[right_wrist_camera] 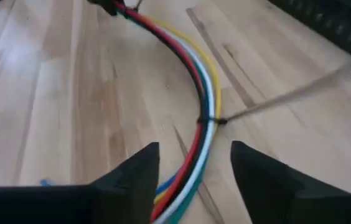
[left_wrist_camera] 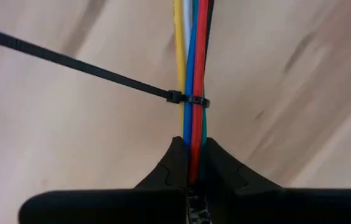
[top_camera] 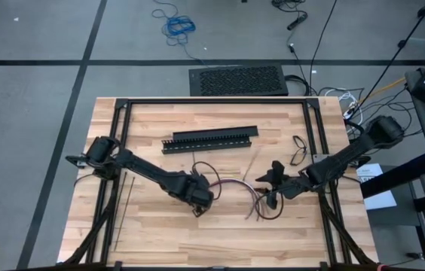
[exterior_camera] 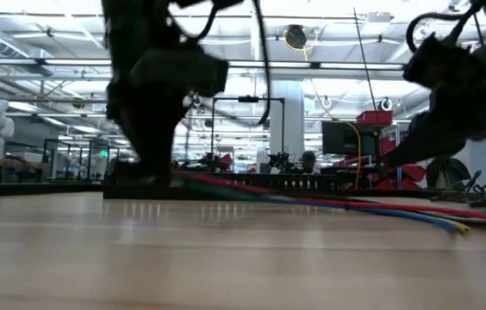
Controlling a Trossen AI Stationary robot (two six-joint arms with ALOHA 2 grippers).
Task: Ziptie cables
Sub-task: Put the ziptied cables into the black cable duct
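Multicoloured cables within left gripper

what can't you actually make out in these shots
- Low view: where the left gripper meets the cables is dark silhouette; grip unreadable there.
- High view: the ziptie on the bundle is too small to find.
- Left wrist view: the strap's tail runs off the frame edge.
- Right wrist view: the right gripper hides the cable ends.

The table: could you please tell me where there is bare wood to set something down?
Free: the table's front strip, below both arms, and the back band between frame and black channel. Crowded: the middle, where the left pincer, shut on the cables, faces the open right pincer, with eyeglasses near the right edge.
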